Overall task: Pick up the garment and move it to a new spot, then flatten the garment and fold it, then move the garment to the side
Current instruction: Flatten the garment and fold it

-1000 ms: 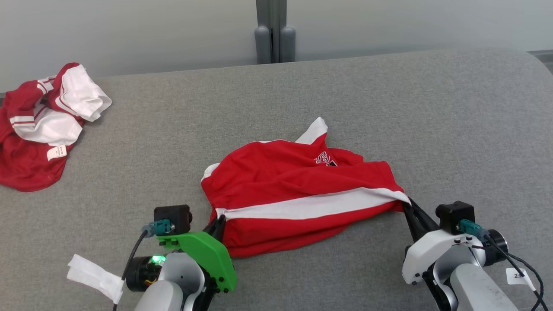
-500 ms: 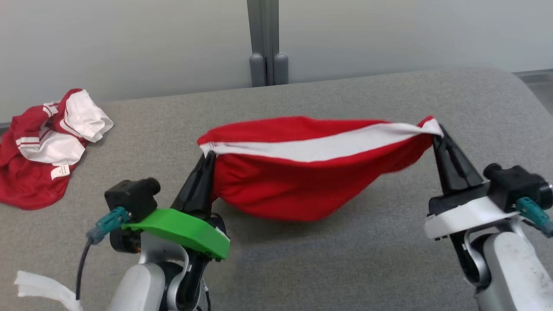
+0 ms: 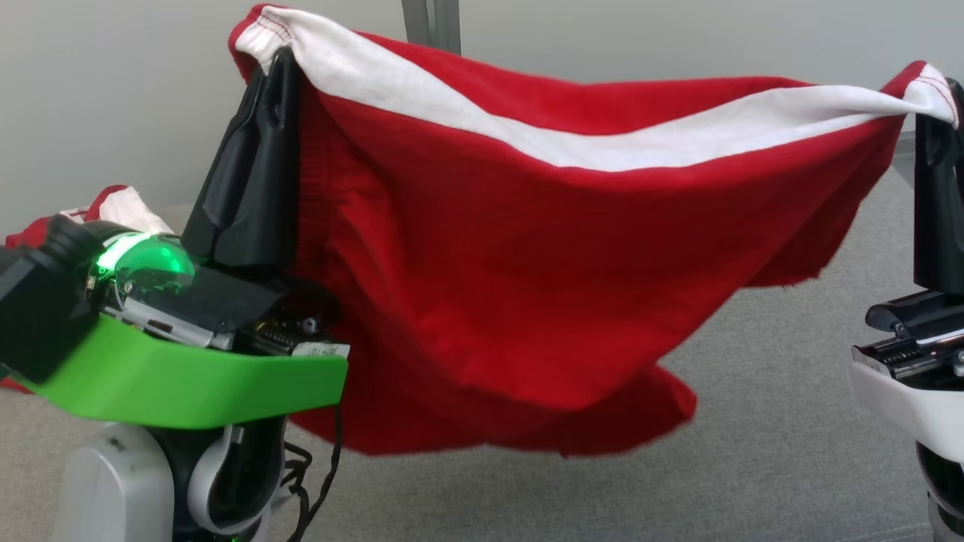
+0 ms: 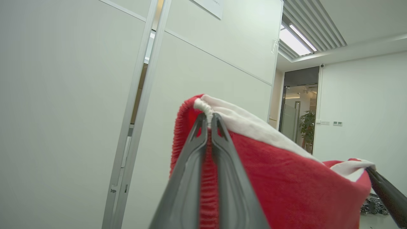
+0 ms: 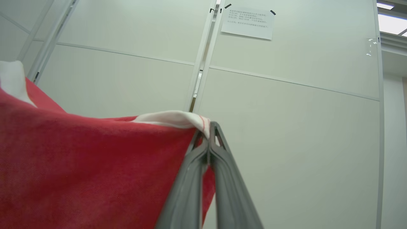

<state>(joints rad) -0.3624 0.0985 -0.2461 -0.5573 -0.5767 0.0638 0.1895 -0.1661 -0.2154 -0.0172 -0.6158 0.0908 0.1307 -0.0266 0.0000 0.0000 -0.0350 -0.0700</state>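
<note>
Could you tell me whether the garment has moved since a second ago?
Yes, upward. The garment lay on the grey table; now it hangs raised off it between the left gripper and right gripper, both shut on it.

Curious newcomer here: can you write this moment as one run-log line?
left pincer: shut on garment | right pincer: shut on garment | garment: hanging stretched between both pincers
</note>
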